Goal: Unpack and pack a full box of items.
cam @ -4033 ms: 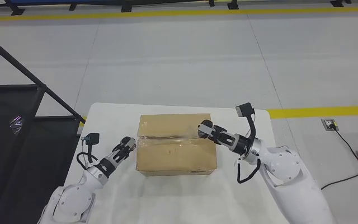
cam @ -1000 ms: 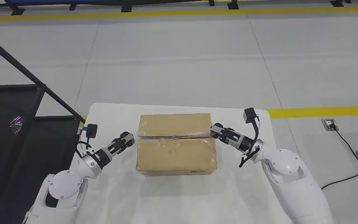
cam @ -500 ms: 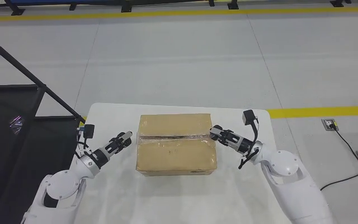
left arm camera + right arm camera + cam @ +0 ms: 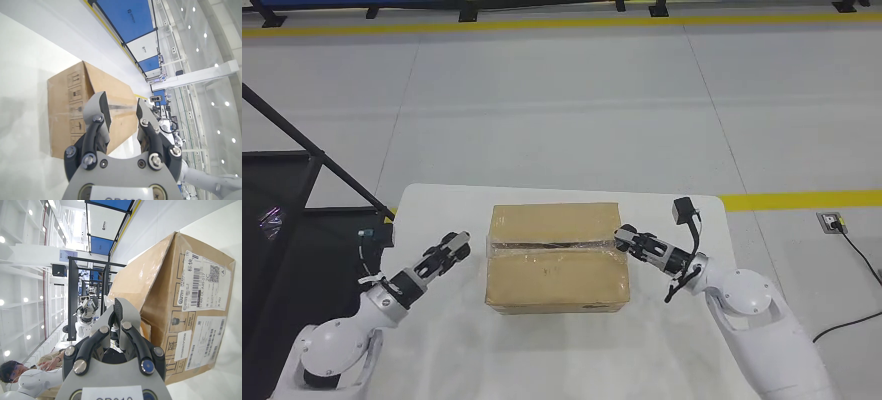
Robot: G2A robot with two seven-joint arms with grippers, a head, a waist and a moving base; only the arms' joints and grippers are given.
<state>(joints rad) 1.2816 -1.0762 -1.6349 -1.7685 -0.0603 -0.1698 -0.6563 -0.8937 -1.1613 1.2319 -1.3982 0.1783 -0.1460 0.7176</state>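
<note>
A closed brown cardboard box sits in the middle of the white table, its top flaps taped along the centre seam. My left gripper is open, a short way off the box's left side, with nothing between its fingers; the box lies ahead of the gripper in the left wrist view. My right gripper is shut with nothing in it, its tips at the box's right top edge near the seam. In the right wrist view the gripper is beside the labelled box end.
A black frame with dark netting stands left of the table. Bare table top lies in front of the box and on both sides. A yellow floor line runs behind on the right.
My left gripper has drawn back to the left, away from the box, and opened. My right gripper moved from above the box top out to its right top edge.
</note>
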